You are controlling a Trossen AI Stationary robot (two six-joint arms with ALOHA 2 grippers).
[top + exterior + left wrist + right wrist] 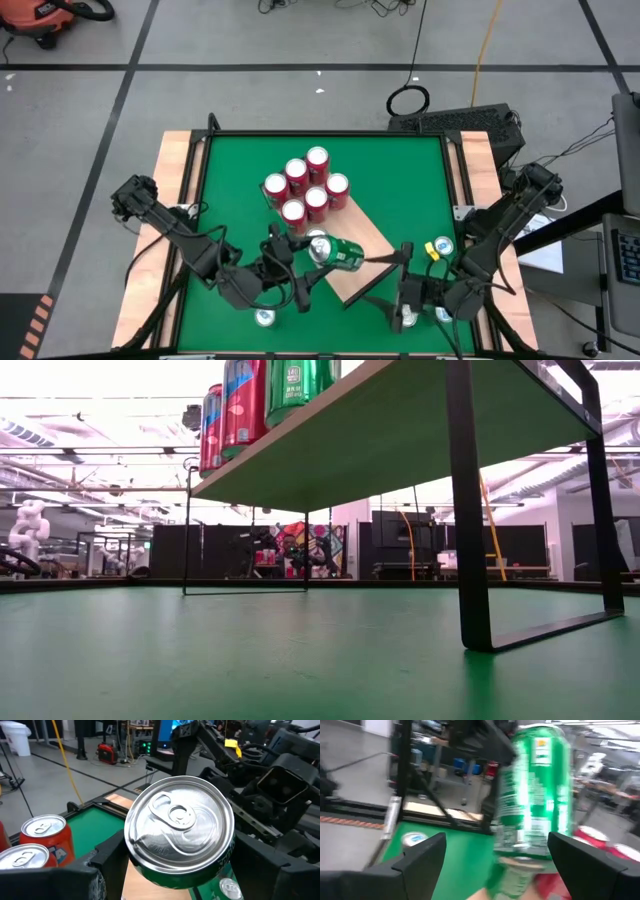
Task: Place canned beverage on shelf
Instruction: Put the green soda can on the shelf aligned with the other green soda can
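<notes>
The shelf [352, 276] is a light wood board on black legs, standing on the green table; the low view shows it from below [400, 430]. Several red cans [305, 190] stand on it. My left gripper [300, 252] reaches in from the table's left and is shut on a green can [340, 254], which is over the shelf beside the red cans. The can's silver top [177, 820] faces the left wrist camera. My right gripper [402, 300] is open and empty near the shelf's near right corner, with the green can [535, 795] ahead of its fingers. My left gripper pinches the green can between its two fingers [107, 862], one on each side of the body just below the top rim [134, 865]. The fingers reach in almost level from the table's left. The can tilts its top toward the gripper; I cannot tell whether its bottom touches the board.
Loose cans stand on the table near the front edge [265, 318] [441, 315], and one at the right [440, 247]. The shelf's black legs [470, 510] stand on the table. Bare wood [345, 285] shows on the shelf's near part.
</notes>
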